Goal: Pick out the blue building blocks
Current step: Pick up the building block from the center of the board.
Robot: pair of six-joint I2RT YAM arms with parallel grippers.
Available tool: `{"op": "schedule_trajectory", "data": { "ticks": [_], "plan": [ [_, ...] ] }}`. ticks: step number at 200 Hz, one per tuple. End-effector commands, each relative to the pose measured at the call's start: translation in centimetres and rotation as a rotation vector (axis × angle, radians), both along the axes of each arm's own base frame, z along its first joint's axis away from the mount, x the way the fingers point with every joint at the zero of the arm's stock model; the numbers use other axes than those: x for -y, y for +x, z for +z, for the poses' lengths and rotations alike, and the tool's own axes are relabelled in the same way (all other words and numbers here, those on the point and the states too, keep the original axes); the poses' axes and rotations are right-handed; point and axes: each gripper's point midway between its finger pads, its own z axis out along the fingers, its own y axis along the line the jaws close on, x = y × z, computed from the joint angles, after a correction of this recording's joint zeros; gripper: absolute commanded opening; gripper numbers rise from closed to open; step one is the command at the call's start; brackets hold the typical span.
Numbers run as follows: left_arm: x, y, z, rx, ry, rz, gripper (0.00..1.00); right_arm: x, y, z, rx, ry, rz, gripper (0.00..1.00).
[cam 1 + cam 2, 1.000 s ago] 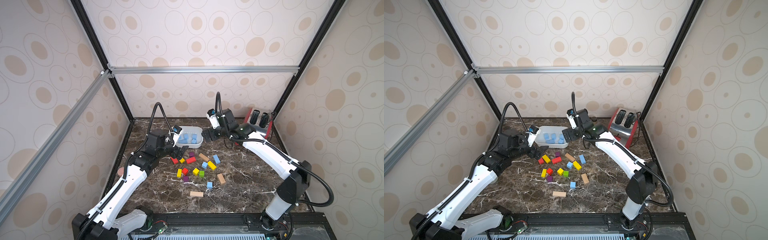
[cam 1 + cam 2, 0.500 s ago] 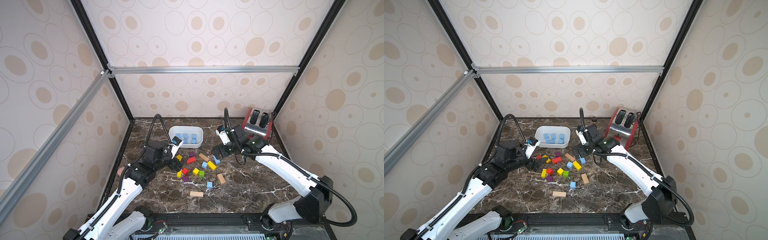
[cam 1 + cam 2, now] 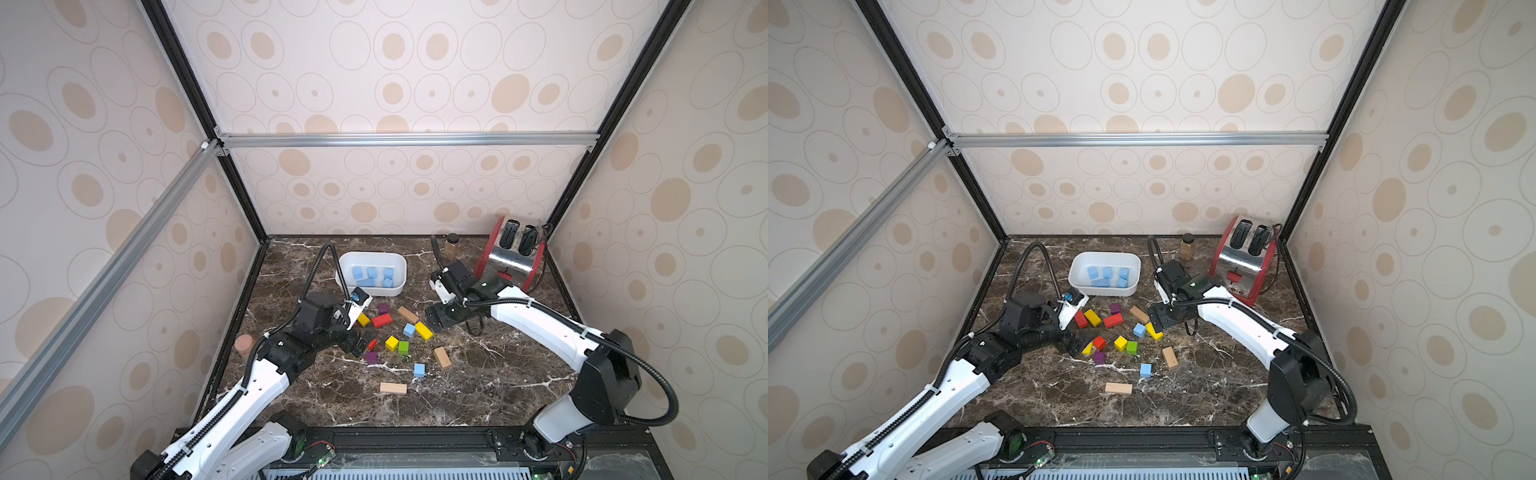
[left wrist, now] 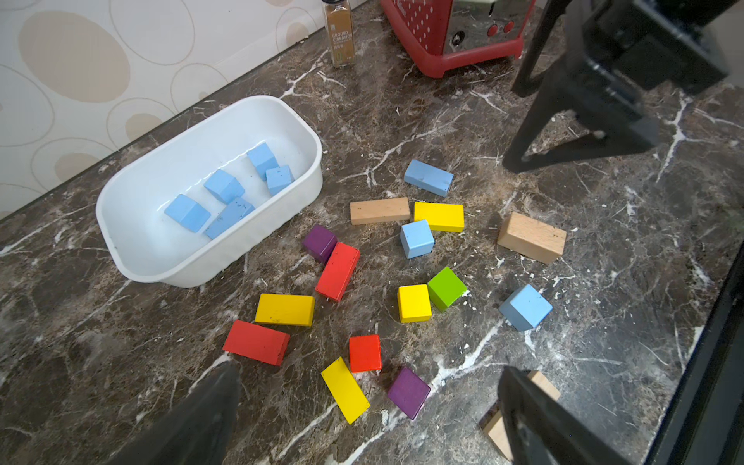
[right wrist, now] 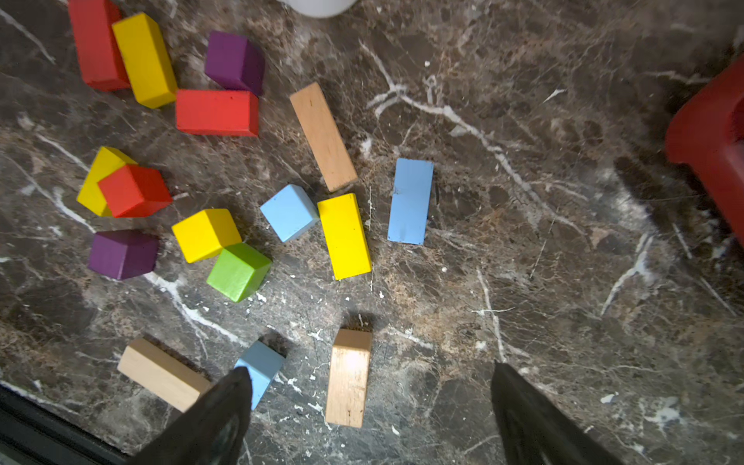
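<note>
I see the left gripper [image 4: 368, 372] and the right gripper [image 5: 370, 370] both spread wide, empty — five blue blocks [image 4: 187, 212] sit in the tub [image 4: 225, 253].

The dark brown marble tabletop [image 3: 478, 386], veined in white, carries a white tub [image 3: 380, 291] near its back edge. A red and steel toaster [image 3: 511, 262] stands in the back right corner, with a spice jar [image 3: 451, 246] between the two by the wall. In front of the tub lies a loose scatter of blocks. Three are blue: a blue brick [image 5: 410, 201] lying flat, a blue cube [image 3: 409, 330] against the side of a yellow brick [image 3: 424, 331], and a second blue cube [image 3: 419, 370] alone nearer the front. A green cube [image 3: 403, 347] touches a yellow cube [image 3: 391, 343], and a red brick [image 3: 382, 320] lies against a purple cube [image 3: 383, 308]. Three tan bricks lie apart from one another, the frontmost tan brick [image 3: 392, 388] clear of the rest.
</note>
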Motion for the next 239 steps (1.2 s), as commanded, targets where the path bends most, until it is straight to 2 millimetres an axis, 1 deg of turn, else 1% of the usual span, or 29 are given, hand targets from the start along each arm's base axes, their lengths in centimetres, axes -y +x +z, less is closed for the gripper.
{"op": "schedule_trajectory", "data": {
  "ticks": [1,23,51,78,95,176,209,239],
  "plan": [
    [0.6,0.1,-0.2,0.017,-0.003,-0.025,0.99,0.3,0.4,-0.6,-0.044,-0.007,-0.039,0.91],
    [0.6,0.4,-0.9,0.008,0.001,-0.018,1.0,0.5,1.1,-1.7,-0.075,-0.01,-0.063,0.88],
    [1.0,0.9,-1.5,-0.002,0.004,-0.017,0.99,0.2,2.2,-3.2,-0.122,-0.012,-0.074,0.81],
    [1.2,1.5,-1.9,-0.012,0.005,-0.012,0.99,0.0,3.1,-4.4,-0.143,-0.026,-0.071,0.8],
    [1.4,1.7,-2.2,-0.018,0.005,-0.015,0.99,-0.1,3.6,-5.1,-0.159,-0.035,-0.074,0.78],
    [2.0,2.7,-3.3,-0.035,0.015,-0.01,1.0,-0.2,4.9,-8.0,-0.21,-0.056,-0.099,0.71],
    [2.1,3.1,-3.5,-0.036,0.018,-0.003,0.99,-0.2,5.4,-9.3,-0.215,-0.069,-0.111,0.67],
    [2.0,3.2,-3.5,-0.034,0.021,0.001,0.99,-0.3,6.1,-10.0,-0.217,-0.081,-0.115,0.62]
  ]
}}
